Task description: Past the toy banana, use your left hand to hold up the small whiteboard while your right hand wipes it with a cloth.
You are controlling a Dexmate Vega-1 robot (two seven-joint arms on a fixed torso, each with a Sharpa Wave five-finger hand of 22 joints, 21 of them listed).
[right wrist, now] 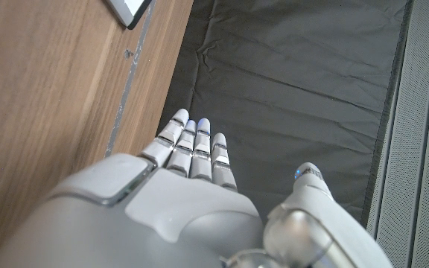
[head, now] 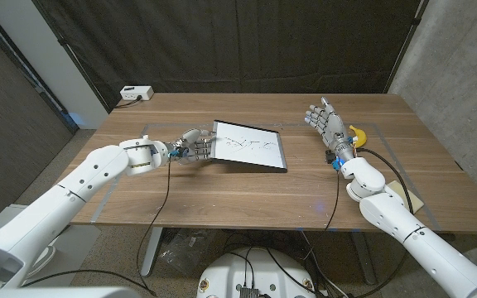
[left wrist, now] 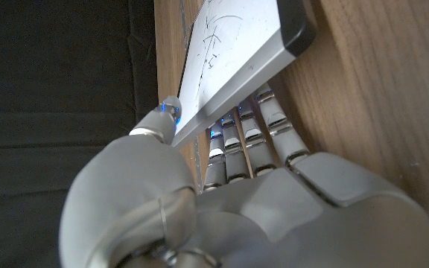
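The whiteboard [head: 251,146] is seen near the middle of the table [head: 222,190], with its left edge lifted. That edge is pinched by the left hand [head: 193,146], thumb [left wrist: 164,117] on top and fingers [left wrist: 248,134] under it. At 3 o'clock from the whiteboard, the right hand [head: 330,124] is held up with fingers apart and nothing in it. The banana [head: 358,133] is seen just behind it, at 3 o'clock

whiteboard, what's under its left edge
The left hand has fingers under the whiteboard, thumb on top. The table beneath the lifted edge is hidden.
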